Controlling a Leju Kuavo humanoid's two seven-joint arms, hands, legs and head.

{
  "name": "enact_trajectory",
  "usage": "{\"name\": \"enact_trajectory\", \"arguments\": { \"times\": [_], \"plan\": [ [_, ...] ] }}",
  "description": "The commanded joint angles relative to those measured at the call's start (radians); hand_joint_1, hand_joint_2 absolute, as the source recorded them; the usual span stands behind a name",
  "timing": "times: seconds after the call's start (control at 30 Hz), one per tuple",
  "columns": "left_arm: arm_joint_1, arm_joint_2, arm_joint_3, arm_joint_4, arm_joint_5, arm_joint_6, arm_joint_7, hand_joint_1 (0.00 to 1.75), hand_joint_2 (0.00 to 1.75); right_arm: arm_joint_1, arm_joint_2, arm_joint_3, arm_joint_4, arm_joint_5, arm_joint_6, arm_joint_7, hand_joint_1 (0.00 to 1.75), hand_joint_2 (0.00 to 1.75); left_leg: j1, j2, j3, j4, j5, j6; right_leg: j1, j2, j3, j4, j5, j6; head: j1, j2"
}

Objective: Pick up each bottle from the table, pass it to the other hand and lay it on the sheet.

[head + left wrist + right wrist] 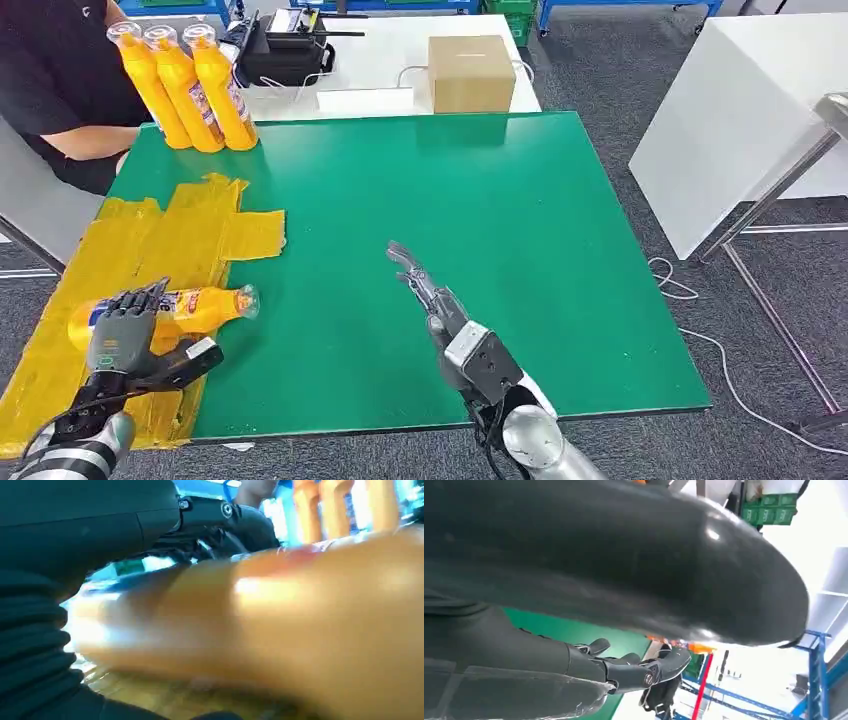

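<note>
Yellow sheet [150, 240] is taken as the landmark in the head view: an orange bottle [195, 308] lies on its side on it, the left hand [125, 335] draped over the bottle's base end with fingers extended over it, while the right hand [425, 290] hovers, fingers extended and empty, well beyond the sheet's edge over the green table [500, 230]. Three upright bottles [185, 90] are seen past the sheet's far end. From the left wrist, the bottle [280, 630] is pressed close against the sheet [165, 700], so release is best made gently, fingers lifted straight off to prevent rolling. From the right wrist, the fingers [634, 672] are seen apart, holding nothing.
</note>
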Motion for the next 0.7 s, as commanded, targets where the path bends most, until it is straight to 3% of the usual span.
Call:
{"name": "enact_trajectory", "arguments": {
  "times": [0.03,0.2,0.37,0.43,0.5,0.6,0.7],
  "plan": [
    [0.024,-0.016,-0.024,0.065,0.022,0.013,-0.045,0.00,0.00,-0.036,-0.017,0.029,0.071,-0.006,0.005,0.005,0.00,0.00,-0.001,0.003,0.002,-0.002,0.000,0.000,0.000,0.002,0.001,-0.001,0.001,0.000,0.000,0.000],
    [0.028,-0.014,-0.025,0.053,0.031,0.007,-0.055,0.00,0.00,-0.036,-0.017,0.029,0.070,-0.006,0.005,0.006,0.00,0.00,0.000,0.002,0.001,-0.002,0.001,0.000,0.000,0.001,0.001,-0.001,0.000,0.000,0.000,0.000],
    [0.105,-0.047,-0.011,-0.100,0.169,0.008,-0.159,0.00,0.00,-0.024,-0.018,0.023,0.069,-0.007,0.006,0.006,0.00,0.00,-0.001,0.002,0.000,-0.002,0.001,0.000,-0.001,0.000,0.000,-0.001,0.000,0.001,0.000,0.000],
    [0.171,-0.105,0.036,-0.267,0.352,0.012,-0.237,0.00,0.00,0.003,-0.023,0.013,0.049,0.006,-0.009,0.009,0.00,0.00,0.000,0.001,0.000,-0.002,0.001,0.001,-0.001,-0.001,-0.001,-0.001,0.000,0.001,0.000,0.000],
    [0.249,-0.234,0.118,-0.534,0.704,-0.017,-0.374,0.00,0.00,0.054,-0.023,-0.005,0.023,0.050,-0.058,0.012,0.00,0.00,0.000,-0.002,-0.001,-0.001,0.001,0.001,-0.001,-0.003,-0.001,-0.001,-0.001,0.001,0.000,0.000],
    [0.371,-0.390,0.074,-0.921,0.975,-0.006,-0.522,0.00,0.00,0.114,-0.028,-0.007,-0.018,0.088,-0.104,0.018,0.00,0.00,-0.001,-0.007,-0.004,0.000,0.001,0.002,-0.002,-0.008,-0.003,-0.001,-0.002,0.002,0.000,0.000],
    [0.407,-0.390,-0.005,-1.011,0.990,0.021,-0.482,0.00,0.00,0.114,-0.026,0.000,-0.019,0.095,-0.114,0.020,0.00,0.00,-0.002,-0.003,-0.007,0.002,-0.001,0.003,-0.002,-0.004,-0.006,0.000,-0.002,0.003,0.000,0.000]
  ]
}}
